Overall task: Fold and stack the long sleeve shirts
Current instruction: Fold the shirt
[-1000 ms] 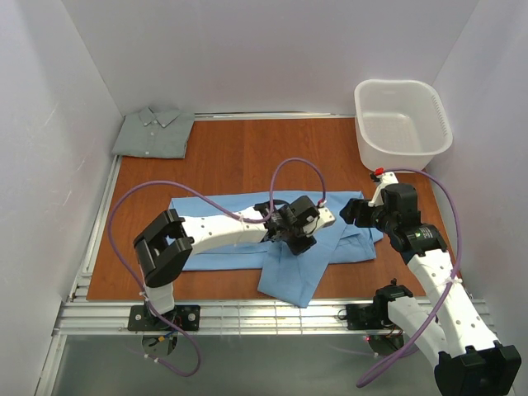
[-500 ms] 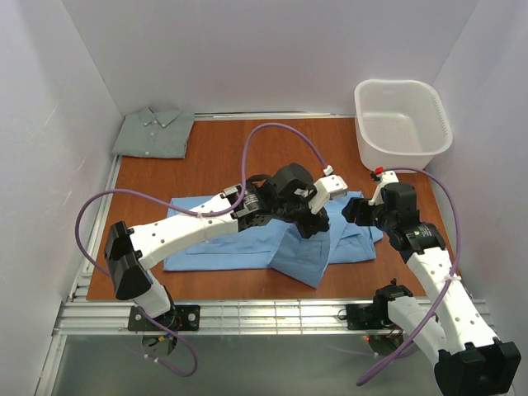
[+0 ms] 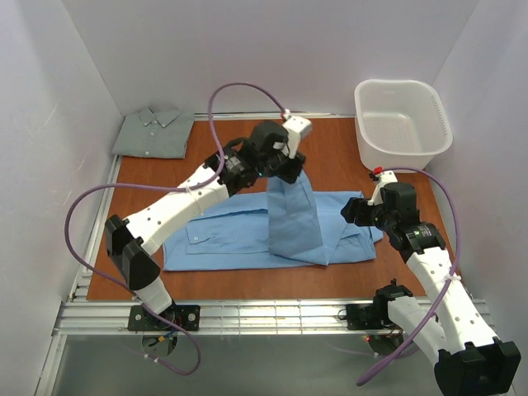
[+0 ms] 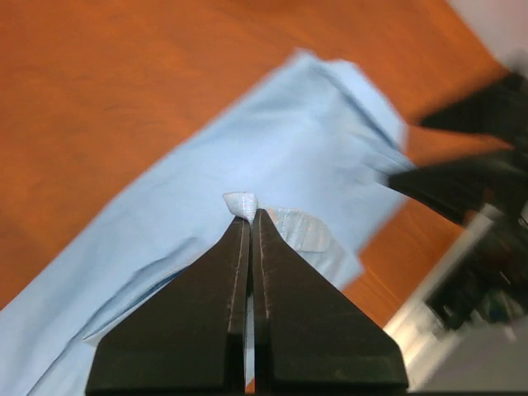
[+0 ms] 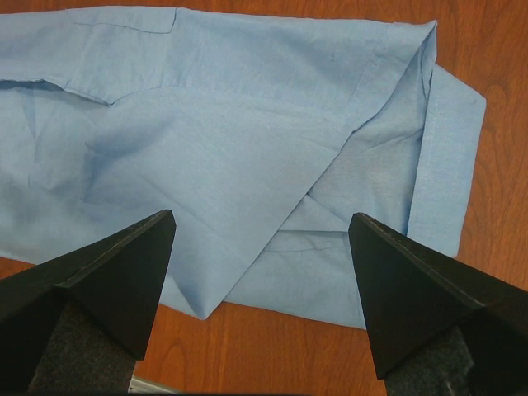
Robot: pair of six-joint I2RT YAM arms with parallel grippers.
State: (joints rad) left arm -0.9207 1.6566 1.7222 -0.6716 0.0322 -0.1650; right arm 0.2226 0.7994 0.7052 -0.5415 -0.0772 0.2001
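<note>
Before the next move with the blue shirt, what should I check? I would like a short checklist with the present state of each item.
1. The left gripper is shut on the blue shirt: ok, a small tip of cloth shows past its jaws.
2. That pinch is firm enough: cannot tell.
3. The right gripper is open and empty above the shirt's right end: ok.
4. The rest of the shirt lies on the table: ok.
5. The grey-green shirt is folded in the far left corner, apart from the blue one: ok.
6. The white basket stands apart from both arms: ok.
</note>
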